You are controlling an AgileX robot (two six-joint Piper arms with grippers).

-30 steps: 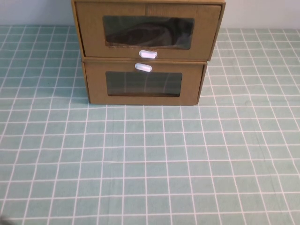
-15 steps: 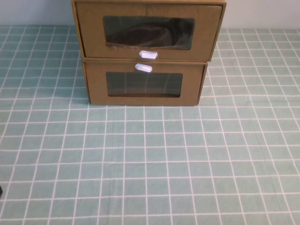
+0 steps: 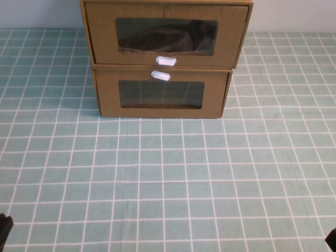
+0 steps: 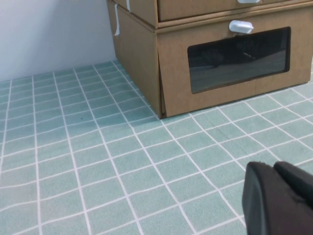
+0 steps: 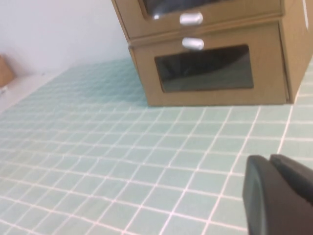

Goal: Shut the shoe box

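The shoe box (image 3: 166, 37) is the upper of two stacked brown cardboard boxes at the far middle of the table, with a dark shoe behind its window and a white pull tab (image 3: 166, 61) below it. Its front seems to stand a little forward of the box beneath. It also shows in the left wrist view (image 4: 205, 7) and the right wrist view (image 5: 220, 22). My left gripper (image 3: 3, 229) is at the near left corner, shut and empty (image 4: 273, 166). My right gripper (image 3: 332, 239) is at the near right corner, shut and empty (image 5: 270, 159). Both are far from the box.
The similar lower box (image 3: 161, 94), with its tab above its window, carries the shoe box. A green gridded mat (image 3: 168, 178) covers the table. A pale wall stands behind the boxes.
My left gripper has risen further into view at the near left corner. My right gripper has just appeared at the near right corner. The boxes have not moved.
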